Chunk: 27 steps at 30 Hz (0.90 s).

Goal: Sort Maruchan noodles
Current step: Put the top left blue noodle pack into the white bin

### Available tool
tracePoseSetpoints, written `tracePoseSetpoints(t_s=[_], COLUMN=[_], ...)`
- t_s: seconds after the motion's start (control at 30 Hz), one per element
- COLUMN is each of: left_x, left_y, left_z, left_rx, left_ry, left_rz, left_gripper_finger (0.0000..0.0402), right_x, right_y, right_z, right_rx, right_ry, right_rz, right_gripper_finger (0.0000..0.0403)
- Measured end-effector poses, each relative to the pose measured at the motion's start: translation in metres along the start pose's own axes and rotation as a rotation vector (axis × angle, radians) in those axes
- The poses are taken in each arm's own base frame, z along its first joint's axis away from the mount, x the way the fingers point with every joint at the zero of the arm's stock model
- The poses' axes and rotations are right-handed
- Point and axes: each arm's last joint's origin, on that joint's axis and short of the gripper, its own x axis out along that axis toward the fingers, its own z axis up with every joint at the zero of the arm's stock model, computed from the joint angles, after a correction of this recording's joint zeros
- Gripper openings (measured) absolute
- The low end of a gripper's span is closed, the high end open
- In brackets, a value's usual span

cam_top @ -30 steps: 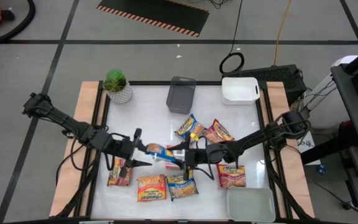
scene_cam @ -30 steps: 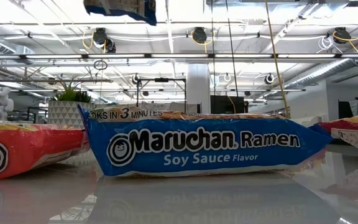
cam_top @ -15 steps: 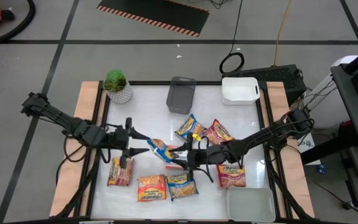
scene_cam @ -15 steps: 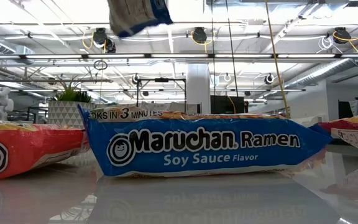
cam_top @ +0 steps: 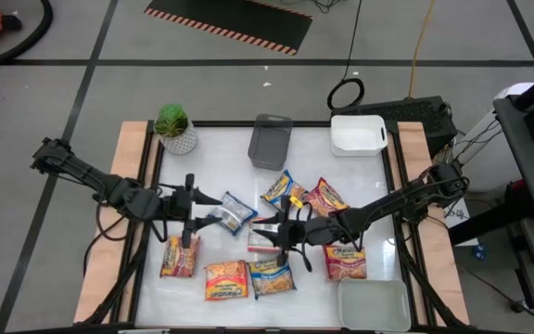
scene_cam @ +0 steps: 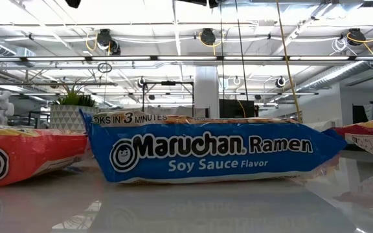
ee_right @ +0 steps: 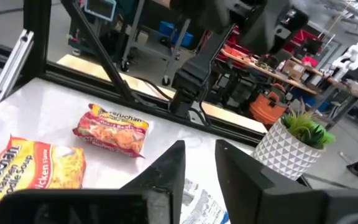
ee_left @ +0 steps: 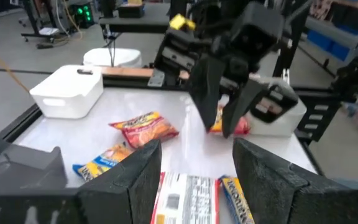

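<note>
Glossy flat ramen packets lie mid-table: a blue-and-silver packet point(cam_top: 233, 211) between the two grippers, a white-and-red packet point(cam_top: 262, 240) under the right gripper point(cam_top: 279, 237), orange ones point(cam_top: 227, 280) nearer the front. The left gripper point(cam_top: 198, 211) is spread and empty; the right gripper's fingers point(ee_right: 169, 163) stand slightly parted, holding nothing.

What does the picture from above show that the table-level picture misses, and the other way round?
Only the view from above shows both arms, the left end effector and right end effector over the table's middle, the grey tray, the white tray and the scattered packets. Only the table-level view lets you read "Soy Sauce Flavor" on the blue packet, and shows the ceiling lights. Both show the potted plant and noodle packets on the table.
</note>
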Motion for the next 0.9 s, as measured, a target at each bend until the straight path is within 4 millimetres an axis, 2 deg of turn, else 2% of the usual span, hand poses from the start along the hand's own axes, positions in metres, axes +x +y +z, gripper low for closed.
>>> tracePoseSetpoints(t_s=[0.23, 0.4, 0.63, 0.77, 0.9], left_x=[0.0, 0.0, -0.01, -0.014, -0.01], left_y=[0.006, 0.018, 0.037, 0.041, 0.04], left_z=[-0.013, -0.028, -0.053, -0.058, -0.067], left_rx=[0.002, -0.051, -0.191, -0.261, -0.276], left_ry=[0.131, 0.282, 0.547, 0.597, 0.636], left_rz=[0.043, 0.134, 0.315, 0.371, 0.387], left_gripper_finger=[0.0205, 0.0205, 0.0205, 0.0205, 0.0205], right_x=[0.002, 0.008, 0.014, 0.015, 0.015], right_y=[-0.006, -0.021, -0.032, -0.032, -0.032], right_z=[-0.002, -0.017, -0.028, -0.028, -0.028], right_rx=[0.134, 0.307, 0.433, 0.45, 0.45], right_ry=[0.014, 0.119, 0.19, 0.18, 0.179], right_rz=[-0.038, -0.153, -0.058, -0.029, -0.029], right_gripper_finger=[0.0082, 0.01, 0.0125, 0.0129, 0.013])
